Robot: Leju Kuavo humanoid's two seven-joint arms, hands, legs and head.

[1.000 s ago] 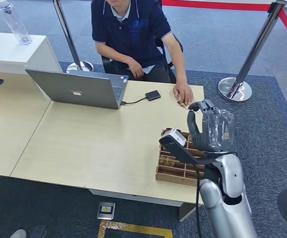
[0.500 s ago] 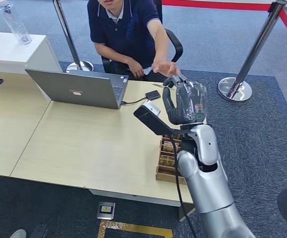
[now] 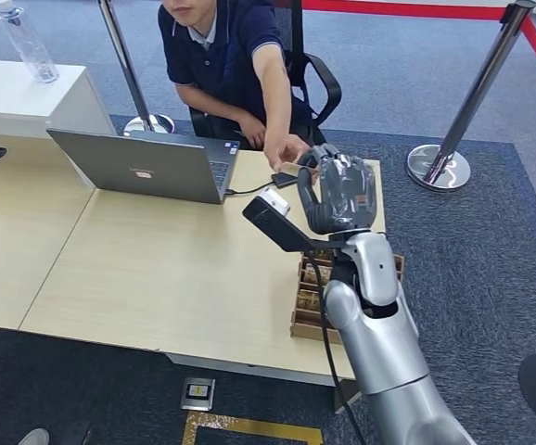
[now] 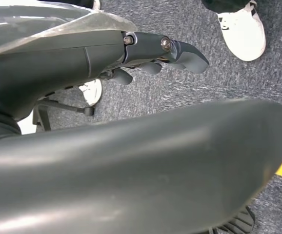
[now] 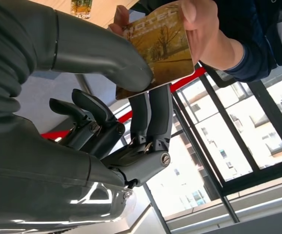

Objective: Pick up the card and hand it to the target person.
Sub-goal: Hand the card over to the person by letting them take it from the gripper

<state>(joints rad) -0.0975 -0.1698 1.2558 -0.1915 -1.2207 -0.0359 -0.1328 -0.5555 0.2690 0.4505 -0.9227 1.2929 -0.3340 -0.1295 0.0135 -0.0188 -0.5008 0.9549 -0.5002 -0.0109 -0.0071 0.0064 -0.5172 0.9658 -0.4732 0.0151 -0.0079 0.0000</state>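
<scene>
The card (image 5: 161,48), printed with an autumn tree scene, is pinched between the thumb and fingers of my right hand (image 5: 95,97). In the head view my right hand (image 3: 338,193) is raised over the far right of the table, with the card (image 3: 289,170) at its fingertips. The seated person (image 3: 230,56) in a dark blue polo reaches across, and the person's hand (image 3: 284,150) grips the card's other end (image 5: 202,29). My left hand (image 4: 132,146) hangs above grey carpet, its fingers (image 4: 158,48) extended and holding nothing.
A grey laptop (image 3: 146,165) stands open on the light wooden table (image 3: 146,269), cabled to a small black device (image 3: 284,179). A wooden compartment tray (image 3: 314,306) sits near the table's right front corner. Stanchion posts (image 3: 439,167) stand behind; a water bottle (image 3: 27,42) is far left.
My right hand rose from above the wooden tray and moved left toward the person. The person's hand left the table, reached out and now grips the card.
</scene>
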